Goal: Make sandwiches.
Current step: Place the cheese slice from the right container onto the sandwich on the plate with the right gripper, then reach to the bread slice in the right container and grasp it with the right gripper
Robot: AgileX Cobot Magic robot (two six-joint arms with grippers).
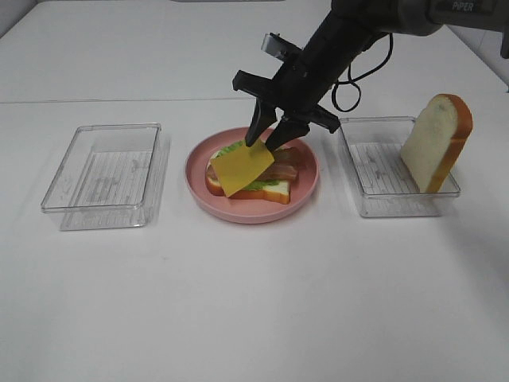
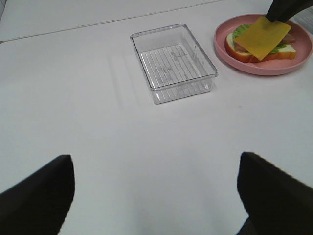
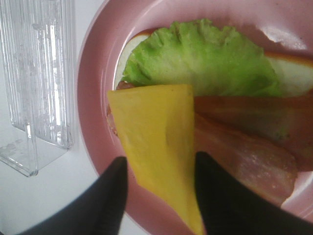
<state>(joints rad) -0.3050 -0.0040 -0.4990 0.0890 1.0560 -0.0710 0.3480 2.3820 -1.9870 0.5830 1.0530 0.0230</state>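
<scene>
Jaws parted over flat yellow cheese (image 1: 241, 168), ruffled lettuce (image 3: 205, 58)

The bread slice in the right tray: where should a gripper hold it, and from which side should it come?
Grip the bread slice near its top, pinching across the two flat faces, and come from above. It stands on edge, leaning on the right tray, so its rounded top is free while its base sits inside the tray walls. The right gripper is nearest but now is over the cheese.

Open counter (image 1: 254, 302) in front of plate (image 1: 306, 187) and trays. Upright bread (image 1: 436, 142) blocks right tray (image 1: 382, 203). Left tray (image 1: 103, 175) unobstructed.
</scene>
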